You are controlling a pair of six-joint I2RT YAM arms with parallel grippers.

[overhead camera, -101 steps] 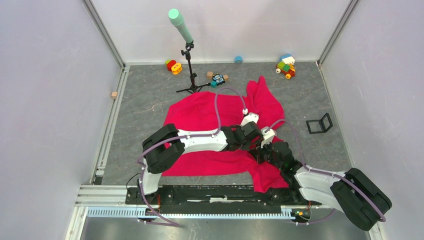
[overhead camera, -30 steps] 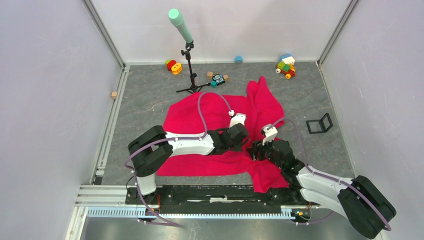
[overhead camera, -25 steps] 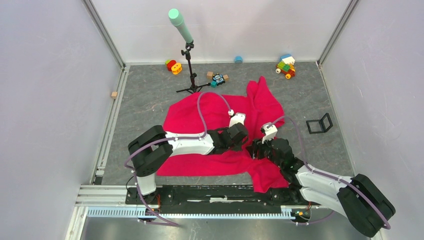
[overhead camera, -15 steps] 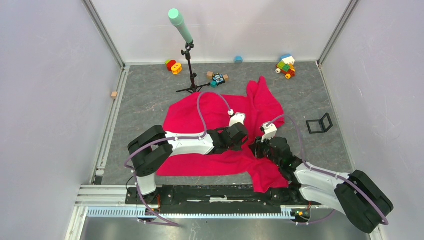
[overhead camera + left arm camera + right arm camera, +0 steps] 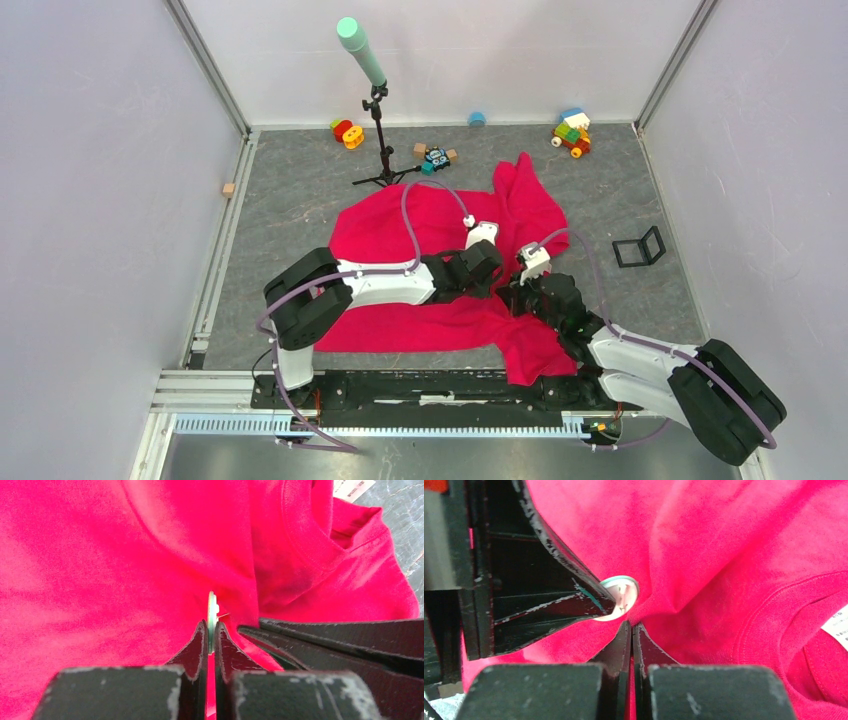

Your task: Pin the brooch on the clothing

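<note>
The clothing (image 5: 400,230), a bright red-pink T-shirt, lies spread on the grey table. Both arms meet over its lower right part. My left gripper (image 5: 210,625) is shut on the brooch (image 5: 212,611), which I see edge-on as a thin pale-green disc pressed against the clothing (image 5: 100,555). In the right wrist view the brooch (image 5: 623,596) shows its pale round back beside the left arm's dark finger (image 5: 549,600). My right gripper (image 5: 631,626) is shut on a puckered fold of the clothing (image 5: 724,540) right under the brooch. From above, the left gripper (image 5: 499,279) and the right gripper (image 5: 512,294) nearly touch.
A microphone stand (image 5: 378,140) rises behind the shirt. Toys (image 5: 347,132), small blocks (image 5: 435,157), a blue cap (image 5: 477,119) and a brick toy (image 5: 572,132) line the back edge. A black frame (image 5: 640,248) stands at right. The shirt's white label (image 5: 838,627) sits at the collar.
My right gripper has shut, pinching the fabric beside the brooch. The left arm has shifted slightly right and away with the brooch still held.
</note>
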